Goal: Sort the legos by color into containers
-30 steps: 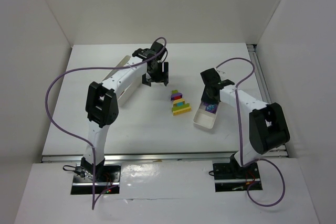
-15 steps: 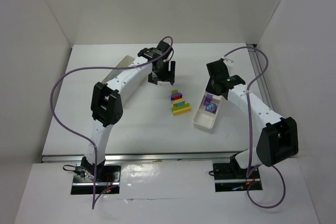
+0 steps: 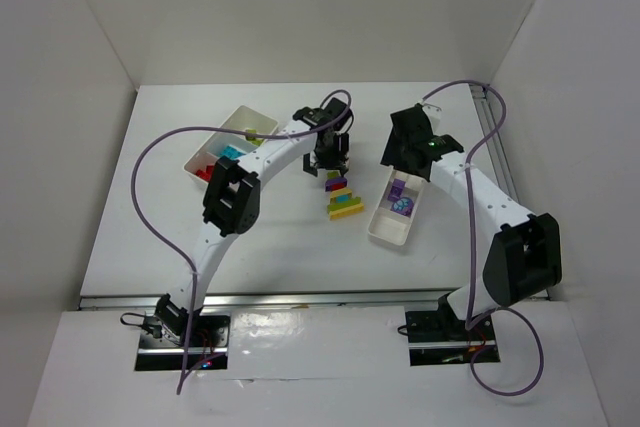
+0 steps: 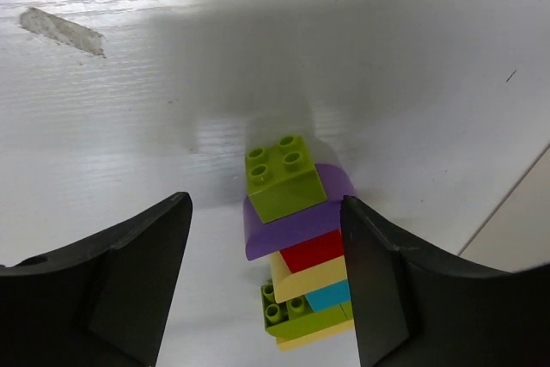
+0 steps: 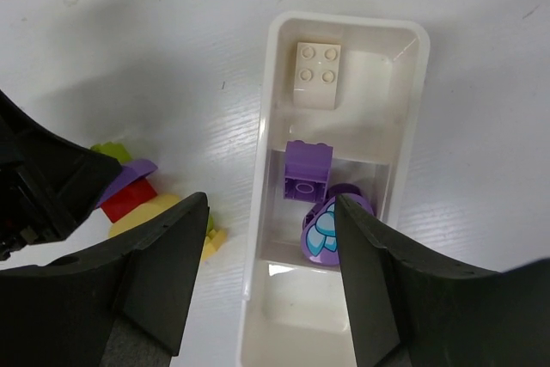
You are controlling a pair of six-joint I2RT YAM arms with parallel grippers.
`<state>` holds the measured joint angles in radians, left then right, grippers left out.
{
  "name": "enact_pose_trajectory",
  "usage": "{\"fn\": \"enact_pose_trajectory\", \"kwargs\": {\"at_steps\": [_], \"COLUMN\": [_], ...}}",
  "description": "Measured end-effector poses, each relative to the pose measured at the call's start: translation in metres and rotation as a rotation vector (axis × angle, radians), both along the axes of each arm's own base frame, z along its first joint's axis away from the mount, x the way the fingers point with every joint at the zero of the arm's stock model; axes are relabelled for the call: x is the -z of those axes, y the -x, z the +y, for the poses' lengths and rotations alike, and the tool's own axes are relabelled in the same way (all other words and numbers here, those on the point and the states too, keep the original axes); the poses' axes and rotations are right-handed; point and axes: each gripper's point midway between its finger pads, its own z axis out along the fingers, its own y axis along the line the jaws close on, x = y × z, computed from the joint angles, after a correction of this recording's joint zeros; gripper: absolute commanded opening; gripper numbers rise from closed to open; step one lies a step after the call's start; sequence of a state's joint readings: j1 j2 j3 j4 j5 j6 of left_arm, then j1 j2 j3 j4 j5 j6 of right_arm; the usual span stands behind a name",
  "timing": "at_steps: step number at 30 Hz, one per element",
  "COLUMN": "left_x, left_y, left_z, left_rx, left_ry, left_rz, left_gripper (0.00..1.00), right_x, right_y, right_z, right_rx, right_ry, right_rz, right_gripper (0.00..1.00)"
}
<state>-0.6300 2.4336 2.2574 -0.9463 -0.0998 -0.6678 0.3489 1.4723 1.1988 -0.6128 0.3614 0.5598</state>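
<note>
— Legos (image 3: pixel 340 195) first: what do you see?
— Glossy studded plastic, stacked mid-way across the surface (image 3: pixel 270 237). A square lime brick (image 4: pixel 284 176) tops a rounded purple piece (image 4: pixel 296 221). My left claw (image 4: pixel 265 204) hangs spread over it.
— And the other side?
— There my right claw (image 5: pixel 268 204) is spread above the smaller tray (image 5: pixel 411 49), right of the middle.
</note>
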Motion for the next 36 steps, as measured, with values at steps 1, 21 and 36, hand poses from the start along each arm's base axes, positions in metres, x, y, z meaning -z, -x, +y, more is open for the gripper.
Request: {"fn": "enact_pose_trajectory", "kwargs": {"at_steps": [1,21,36], "left_x": [0.000,0.011,-0.032], "left_y": [-0.001,0.000,0.002], "left_z": [0.000,-0.005,0.063], "left_rx": [-0.016,-0.084,-0.312], "left_ry": [-0.001,0.006,0.008], "left_rz": [-0.003,0.016,0.027], "left_gripper": [0.77,0.86,0.85], "right_x": [0.000,0.008,0.014], "right_y": [0.000,0.001,-0.002], "right_z": [0.000,0.004,0.003], "right_rx": [-0.003,-0.049,-0.072], "right_ry": [-0.001,-0.008,-0.010], "right_rz": [0.001,0.036,0.051], "right_gripper": [0.68,0.68,0.68]}}
